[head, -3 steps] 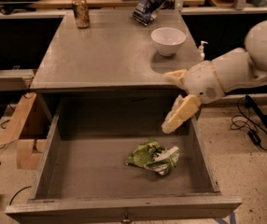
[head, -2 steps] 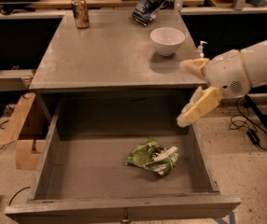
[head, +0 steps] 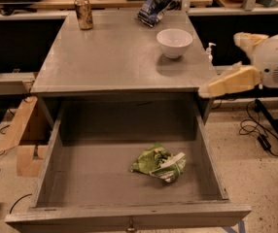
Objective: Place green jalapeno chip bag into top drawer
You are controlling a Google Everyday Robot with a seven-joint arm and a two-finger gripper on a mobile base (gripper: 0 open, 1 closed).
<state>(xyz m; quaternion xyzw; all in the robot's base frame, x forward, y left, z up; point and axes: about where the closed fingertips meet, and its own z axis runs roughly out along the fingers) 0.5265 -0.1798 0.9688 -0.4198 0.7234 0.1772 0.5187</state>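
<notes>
The green jalapeno chip bag [head: 159, 163] lies crumpled on the flat bottom of the top drawer [head: 90, 178], right of its middle. The drawer is pulled fully out, with its small knob [head: 130, 224] at the front edge. My gripper [head: 219, 65] is off the table's right edge, above and to the right of the drawer, well clear of the bag. It is open and empty, with one cream finger [head: 229, 81] pointing left toward the table's corner and the other finger [head: 248, 39] higher up.
On the grey tabletop [head: 110, 57] stand a white bowl [head: 174, 42], a drink can [head: 83, 12] and a dark blue-and-white chip bag [head: 154, 6]. A small pump bottle [head: 209, 51] is by the right edge. A cardboard box [head: 25, 135] and cables lie on the floor.
My gripper has moved up and to the right, from over the drawer's right side to beyond the table's right edge. The green bag has stayed put in the drawer.
</notes>
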